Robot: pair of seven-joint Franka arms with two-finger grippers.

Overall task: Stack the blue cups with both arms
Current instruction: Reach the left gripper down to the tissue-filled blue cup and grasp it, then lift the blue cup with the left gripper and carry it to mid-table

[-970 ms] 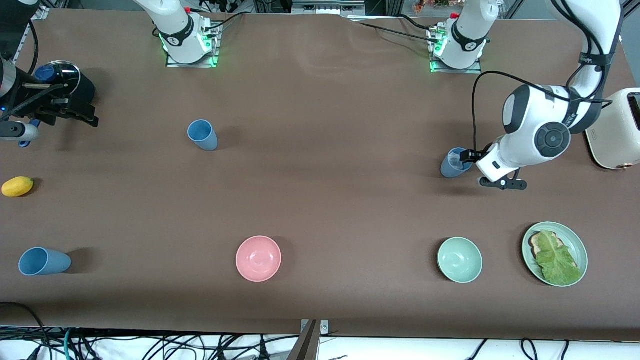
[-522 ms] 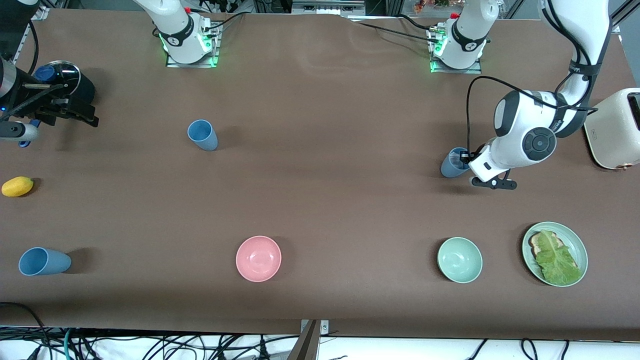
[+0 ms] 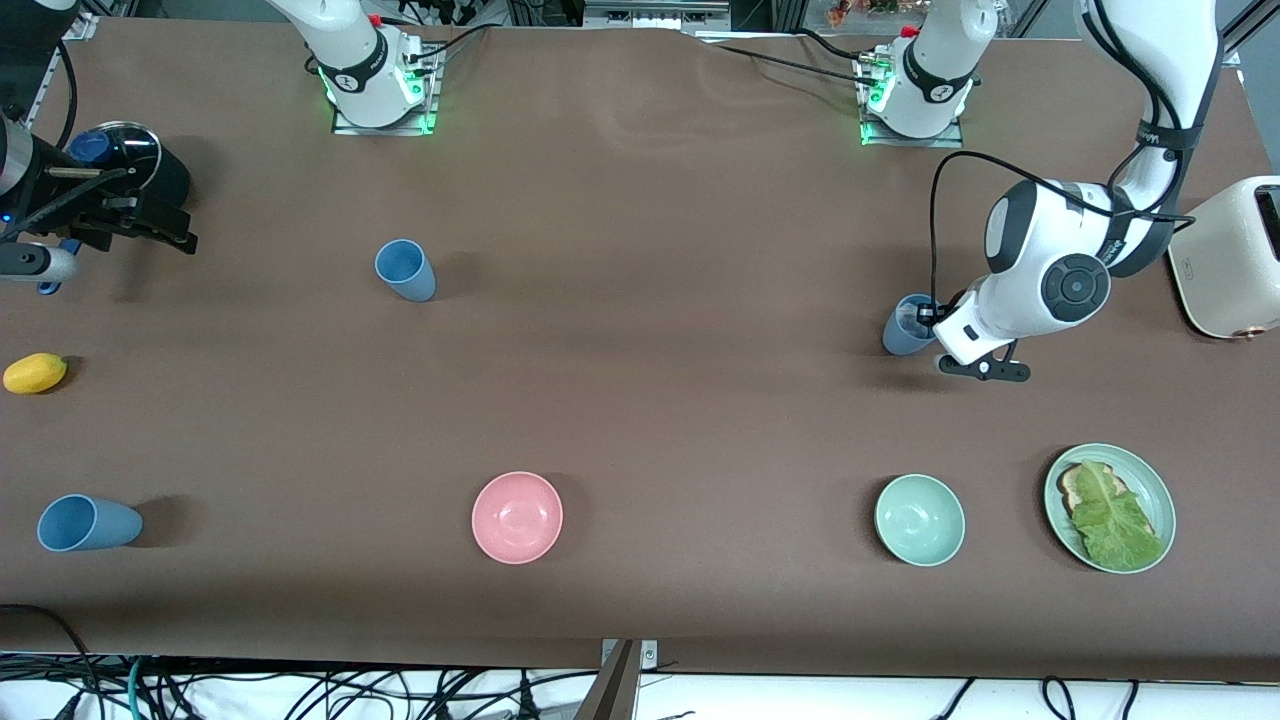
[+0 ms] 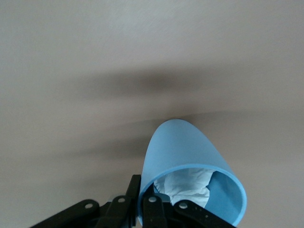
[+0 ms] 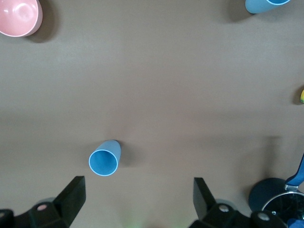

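Three blue cups are in view. One blue cup (image 3: 908,328) with a white patch inside (image 4: 187,183) is at the left arm's end of the table. My left gripper (image 3: 930,315) is shut on its rim (image 4: 142,183), one finger inside and one outside. A second cup (image 3: 405,270) sits nearer the right arm's base and shows in the right wrist view (image 5: 103,159). A third cup (image 3: 88,523) sits near the front edge at the right arm's end. My right gripper (image 5: 137,199) is open and empty, high over the table near the second cup. It shows at the left edge of the front view.
A pink bowl (image 3: 517,517), a mint-green bowl (image 3: 919,519) and a green plate with lettuce (image 3: 1109,507) stand along the front edge. A cream toaster (image 3: 1235,260) is beside the left arm. A lemon (image 3: 35,372) and a black appliance (image 3: 120,190) sit at the right arm's end.
The left arm's wrist has shifted a little toward the table's middle, and its gripper has shut on the cup's rim; the cup has barely moved. The other cups have not moved.
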